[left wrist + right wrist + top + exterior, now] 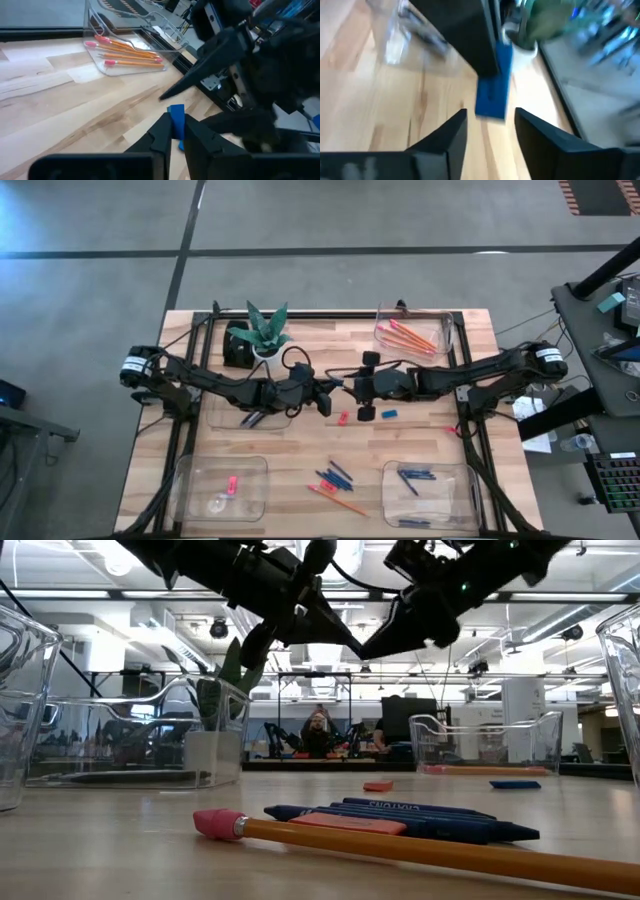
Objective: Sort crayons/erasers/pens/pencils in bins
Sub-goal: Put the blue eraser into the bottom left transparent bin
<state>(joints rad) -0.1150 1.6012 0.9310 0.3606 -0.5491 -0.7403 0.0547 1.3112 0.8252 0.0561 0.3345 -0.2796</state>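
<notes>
Left wrist view: left gripper (pixel 172 131) clamps a blue eraser (pixel 176 120) upright; right gripper (pixel 490 131), fingers apart, faces it.

Lay four bins (pixel 410 330) at the tabletop (pixel 470 395) corners, pencils (pixel 412 337) in the far-right one, a plant (pixel 265 330) far left, erasers (pixel 389 413) mid-table, sticks (pixel 335 477) loose near.

Left end effector (pixel 172 137) clamped, right end effector (pixel 490 125) parted
</notes>
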